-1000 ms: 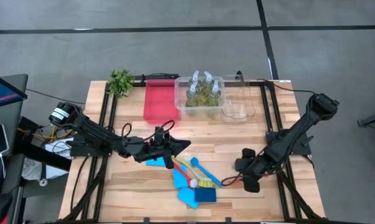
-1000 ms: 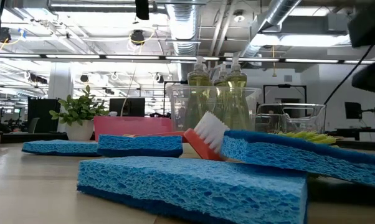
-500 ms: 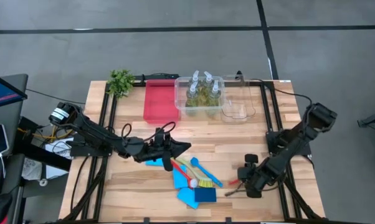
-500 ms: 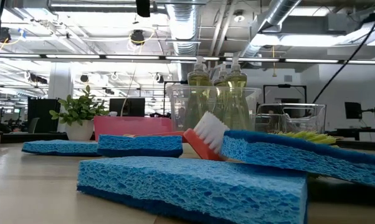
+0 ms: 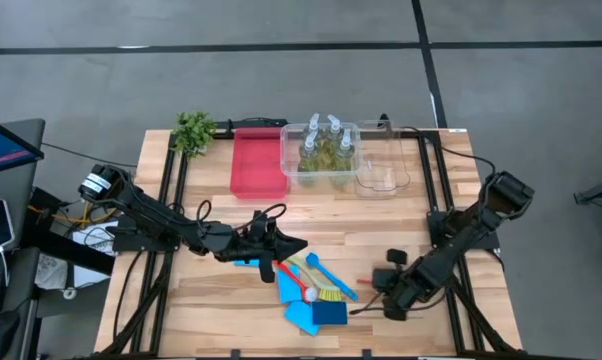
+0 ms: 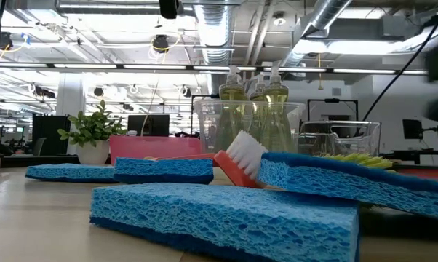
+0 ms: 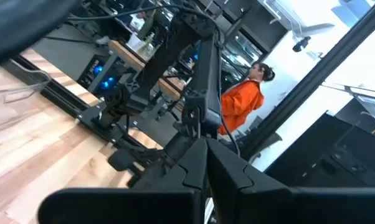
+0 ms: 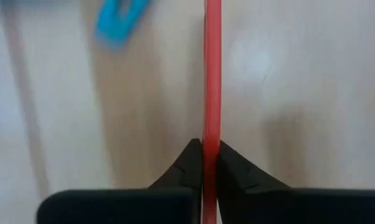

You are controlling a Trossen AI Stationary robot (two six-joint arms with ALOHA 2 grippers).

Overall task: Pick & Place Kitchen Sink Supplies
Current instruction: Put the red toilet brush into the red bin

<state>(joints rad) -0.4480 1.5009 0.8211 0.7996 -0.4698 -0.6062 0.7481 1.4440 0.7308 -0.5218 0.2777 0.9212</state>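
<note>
Right gripper point(image 5: 371, 297) now lower on wooden table point(image 5: 401, 215), fingers clamped on red brush point(image 8: 212, 74); left fingers point(image 7: 203, 168) closed.

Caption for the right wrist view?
Right claw shut on the thin red brush handle above the wooden table, a blue brush beyond.
</note>
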